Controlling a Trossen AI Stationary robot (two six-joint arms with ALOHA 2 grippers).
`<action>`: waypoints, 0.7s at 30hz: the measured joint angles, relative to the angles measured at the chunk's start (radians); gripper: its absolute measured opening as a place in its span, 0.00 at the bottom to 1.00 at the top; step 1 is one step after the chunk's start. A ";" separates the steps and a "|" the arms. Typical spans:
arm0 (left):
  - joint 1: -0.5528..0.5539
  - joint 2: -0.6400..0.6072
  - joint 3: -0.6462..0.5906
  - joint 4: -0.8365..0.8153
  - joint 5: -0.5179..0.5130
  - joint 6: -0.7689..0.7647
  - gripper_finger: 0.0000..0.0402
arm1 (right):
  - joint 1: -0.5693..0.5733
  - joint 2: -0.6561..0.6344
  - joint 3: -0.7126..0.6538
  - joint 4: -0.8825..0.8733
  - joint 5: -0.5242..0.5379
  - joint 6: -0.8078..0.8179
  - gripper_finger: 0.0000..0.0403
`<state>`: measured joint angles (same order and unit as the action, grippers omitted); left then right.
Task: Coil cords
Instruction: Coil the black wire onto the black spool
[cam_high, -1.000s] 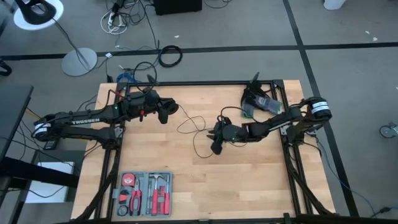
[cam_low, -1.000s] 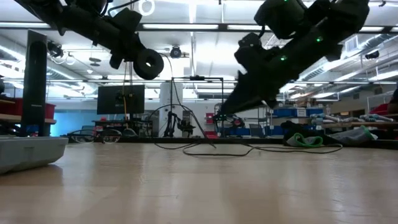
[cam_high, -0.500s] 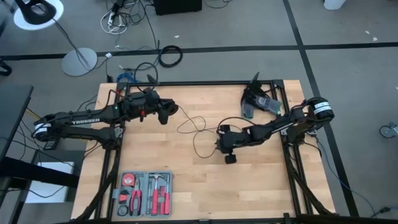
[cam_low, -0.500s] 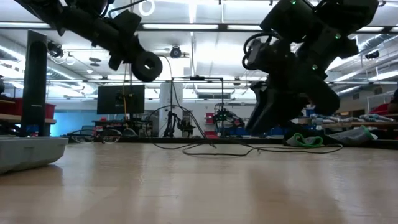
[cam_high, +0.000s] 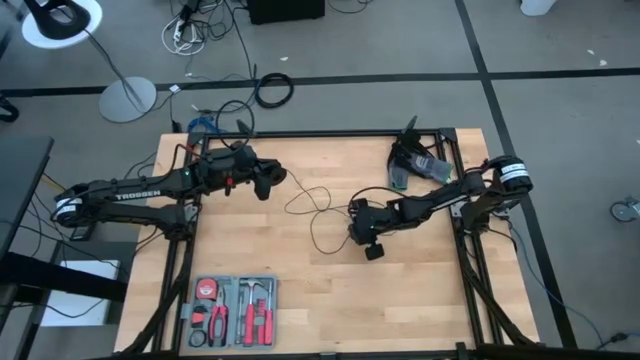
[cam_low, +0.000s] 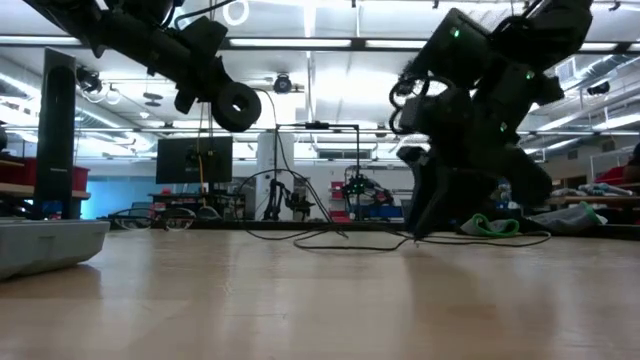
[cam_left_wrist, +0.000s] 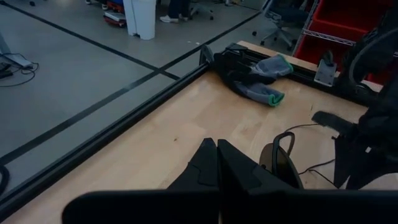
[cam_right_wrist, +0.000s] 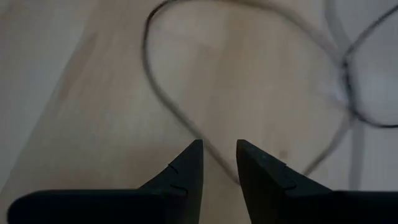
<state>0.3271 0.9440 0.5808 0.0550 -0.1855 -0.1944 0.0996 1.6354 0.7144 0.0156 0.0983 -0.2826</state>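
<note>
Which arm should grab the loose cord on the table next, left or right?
Right. The right gripper hangs low over the table, fingers parted astride the cord. The left gripper is raised near the back-left edge, fingers shut, away from that stretch of cord.

A grey tool tray (cam_high: 233, 311) with red-handled tools sits at the near left edge of the wooden worktop (cam_high: 300, 300). A dark glove with green trim (cam_left_wrist: 258, 74) lies at the far right corner. A white floor lamp (cam_high: 62, 22) stands beyond.

1 cord (cam_high: 318, 205), 1 tool case (cam_high: 233, 312), 2 arms.
</note>
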 joint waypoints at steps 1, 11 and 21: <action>0.000 0.000 0.000 0.000 0.000 0.000 0.00 | 0.000 0.024 0.000 0.011 -0.016 -0.016 0.23; 0.000 0.000 0.000 0.000 0.001 -0.005 0.00 | 0.003 0.154 0.121 -0.025 0.020 0.012 0.09; 0.000 0.000 0.000 0.005 -0.014 -0.002 0.00 | 0.068 0.060 0.226 -0.378 0.133 0.352 0.01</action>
<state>0.3275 0.9440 0.5804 0.0600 -0.1997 -0.1966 0.1679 1.6951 0.9408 -0.3623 0.2310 0.0689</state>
